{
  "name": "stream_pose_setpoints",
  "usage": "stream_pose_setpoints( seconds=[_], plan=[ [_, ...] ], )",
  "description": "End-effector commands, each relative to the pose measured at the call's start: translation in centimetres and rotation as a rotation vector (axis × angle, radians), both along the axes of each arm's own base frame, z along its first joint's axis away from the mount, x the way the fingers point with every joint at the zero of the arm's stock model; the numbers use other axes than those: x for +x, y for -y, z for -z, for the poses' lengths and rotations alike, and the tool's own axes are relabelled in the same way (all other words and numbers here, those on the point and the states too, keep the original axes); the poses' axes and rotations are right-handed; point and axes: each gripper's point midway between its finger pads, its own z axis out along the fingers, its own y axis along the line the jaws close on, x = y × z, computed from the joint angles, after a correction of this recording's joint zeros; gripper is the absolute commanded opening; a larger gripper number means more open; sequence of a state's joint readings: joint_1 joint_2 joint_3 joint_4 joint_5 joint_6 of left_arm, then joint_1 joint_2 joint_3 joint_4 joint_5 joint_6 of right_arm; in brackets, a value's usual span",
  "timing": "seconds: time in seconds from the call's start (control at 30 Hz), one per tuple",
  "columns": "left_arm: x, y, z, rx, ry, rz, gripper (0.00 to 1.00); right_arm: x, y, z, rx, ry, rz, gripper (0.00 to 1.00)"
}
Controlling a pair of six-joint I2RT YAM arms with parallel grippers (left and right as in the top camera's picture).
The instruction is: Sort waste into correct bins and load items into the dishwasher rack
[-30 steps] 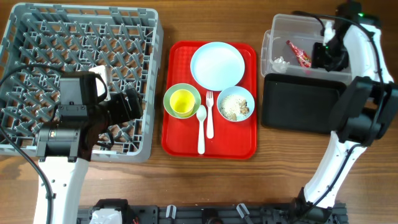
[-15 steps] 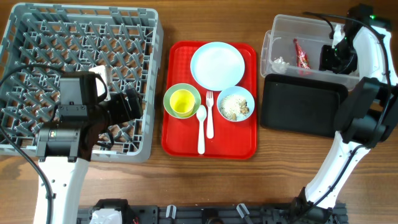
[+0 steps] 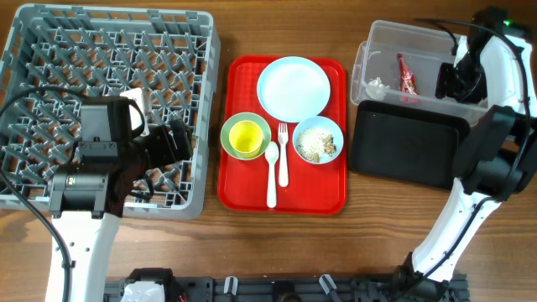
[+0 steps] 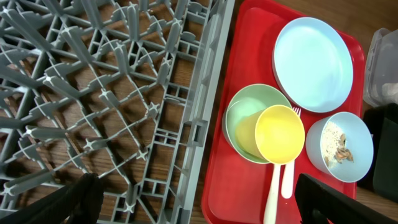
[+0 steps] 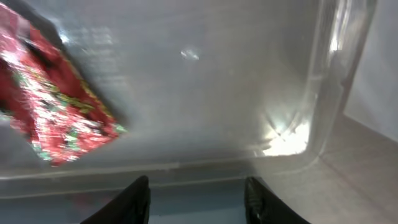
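Hovering over the clear tub [image 3: 388,40], the right gripper [image 5: 198,194] stands parted and empty; the red wrapper [image 5: 55,107] lies inside, while the left gripper [image 4: 200,200] gapes wide above the rack [image 4: 93,93].

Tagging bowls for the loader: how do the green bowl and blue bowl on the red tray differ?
Contents: green bowl holds the yellow cup, blue bowl holds food crumbs. Position: green bowl sits left of the fork, blue bowl right of it. Both round, upright, similar in size, on the red tray.
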State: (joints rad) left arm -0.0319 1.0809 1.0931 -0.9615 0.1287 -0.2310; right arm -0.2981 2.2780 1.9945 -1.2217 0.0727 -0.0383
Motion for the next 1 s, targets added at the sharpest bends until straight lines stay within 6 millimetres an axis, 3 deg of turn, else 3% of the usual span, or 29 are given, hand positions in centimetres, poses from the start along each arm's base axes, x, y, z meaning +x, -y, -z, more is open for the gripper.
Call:
stream_pose_setpoints(
  seconds=[0.0, 0.13, 0.2, 0.3, 0.37, 0.47, 0.67, 0.97],
  plan=[
    [0.2, 0.3, -0.7, -0.018, 0.017, 0.001, 1.0, 3.8, -2.9, -6.1, 0.149, 0.247, -0.028, 0.52],
    [0.2, 0.3, -0.7, -0.017, 0.017, 0.001, 1.0, 6.6, -7.9, -10.6, 0.321, 0.436, -0.148, 0.53],
    [0.2, 0.3, -0.7, -0.018, 0.017, 0.001, 1.0, 6.8, -9.4, -10.7, 0.334, 0.437, -0.178, 0.53],
    [0.2, 0.3, -0.7, -0.018, 0.017, 0.001, 1.0, 6.8, -11.7, -9.8, 0.347, 0.406, -0.217, 0.48],
    [0.2, 0.3, -0.7, -0.018, 0.017, 0.002, 1.0, 6.8, -12.8, -8.8, 0.326, 0.378, -0.239, 0.38],
    [0.2, 0.3, -0.7, -0.018, 0.017, 0.001, 1.0, 6.5, -14.3, -7.3, 0.26, 0.336, -0.269, 0.37],
    [0.2, 0.3, -0.7, -0.018, 0.017, 0.001, 1.0, 6.0, -15.9, -4.9, 0.176, 0.282, -0.285, 0.36],
    [0.2, 0.3, -0.7, -0.018, 0.017, 0.001, 1.0, 4.3, -16.1, -2.4, 0.157, 0.201, -0.248, 0.3]
  ],
)
